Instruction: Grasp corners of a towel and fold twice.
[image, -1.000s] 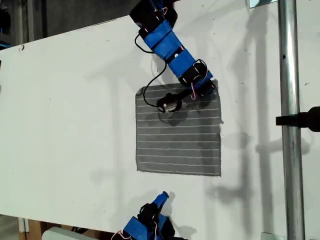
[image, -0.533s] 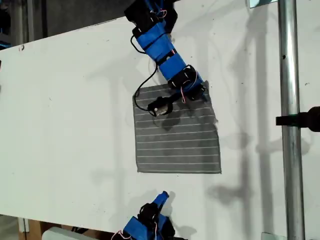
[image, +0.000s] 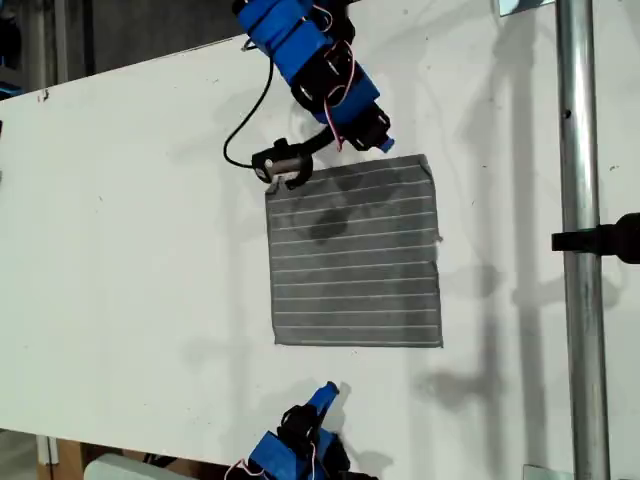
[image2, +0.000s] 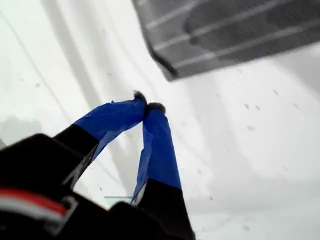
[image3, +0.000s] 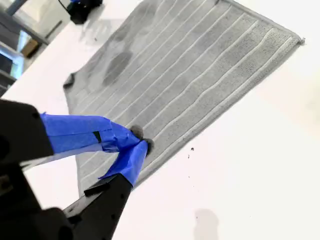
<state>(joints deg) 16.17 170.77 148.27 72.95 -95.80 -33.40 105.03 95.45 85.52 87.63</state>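
No readable text, labels, brands or numbers anywhere.

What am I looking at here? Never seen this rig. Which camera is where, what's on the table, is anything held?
You see two small blue robot arms working over a white table. The wide picture comes from a camera above, looking down on it. The other two pictures come from cameras mounted on the arms, each looking along its own gripper.

One thing lies on the table: the towel, a grey cloth with thin white stripes, spread flat and unfolded.

My first gripper sits beside one corner of the towel, just off the cloth. Its blue fingertips are pressed together with nothing between them. It belongs to the arm at the bottom edge of the exterior view.

My second gripper belongs to the arm at the top of that view. It is also closed, with no cloth in it.

So nothing is held.
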